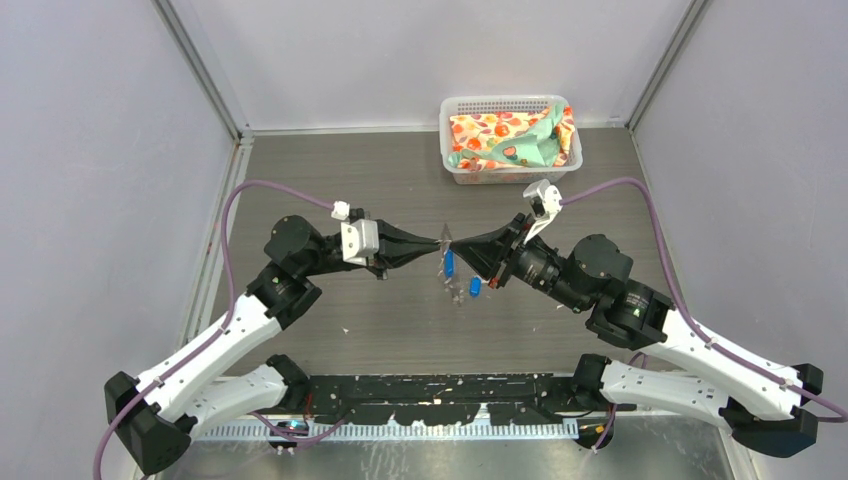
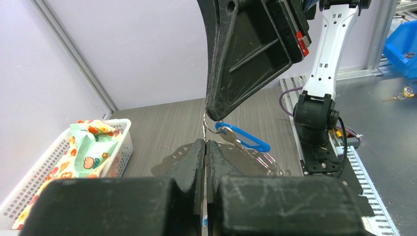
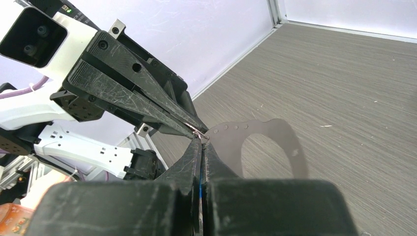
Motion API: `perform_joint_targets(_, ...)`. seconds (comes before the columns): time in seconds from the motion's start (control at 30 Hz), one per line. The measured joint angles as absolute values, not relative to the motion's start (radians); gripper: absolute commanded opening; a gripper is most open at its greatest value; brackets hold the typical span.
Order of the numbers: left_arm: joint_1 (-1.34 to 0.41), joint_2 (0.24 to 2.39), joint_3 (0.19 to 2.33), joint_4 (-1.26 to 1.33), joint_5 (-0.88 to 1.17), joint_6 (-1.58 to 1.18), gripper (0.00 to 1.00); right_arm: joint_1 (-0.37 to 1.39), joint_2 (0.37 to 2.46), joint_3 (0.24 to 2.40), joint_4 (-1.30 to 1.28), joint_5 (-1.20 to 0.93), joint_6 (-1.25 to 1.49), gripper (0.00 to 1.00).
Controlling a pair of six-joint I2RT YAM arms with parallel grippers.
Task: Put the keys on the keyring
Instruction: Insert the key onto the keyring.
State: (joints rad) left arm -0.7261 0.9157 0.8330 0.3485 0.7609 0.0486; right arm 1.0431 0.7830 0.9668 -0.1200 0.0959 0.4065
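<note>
Two keys (image 1: 449, 263), long axes running up-down in top view; one keyring (image 2: 205, 128), pinched by closed left gripper (image 1: 437, 243) and right gripper (image 1: 456, 246).

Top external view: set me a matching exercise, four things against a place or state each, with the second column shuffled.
Things:
1 white plastic slotted basket
2 orange floral cloth
3 blue-headed silver keys
4 black left gripper

Places or states:
A centre of view, just beside the meeting fingertips
B shut, tip to tip with the right gripper
C at the far end, farthest from both grippers
D bundled inside the basket

Pairs: 1-C, 2-D, 3-A, 4-B.
</note>
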Motion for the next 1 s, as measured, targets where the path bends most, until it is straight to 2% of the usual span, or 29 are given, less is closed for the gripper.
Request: perform_joint_targets(1.0,-0.726,0.911,0.822,0.331,0.763,0.101,0.00,1.030,0.790,0.965,-0.113,0.107,0.444,0.01)
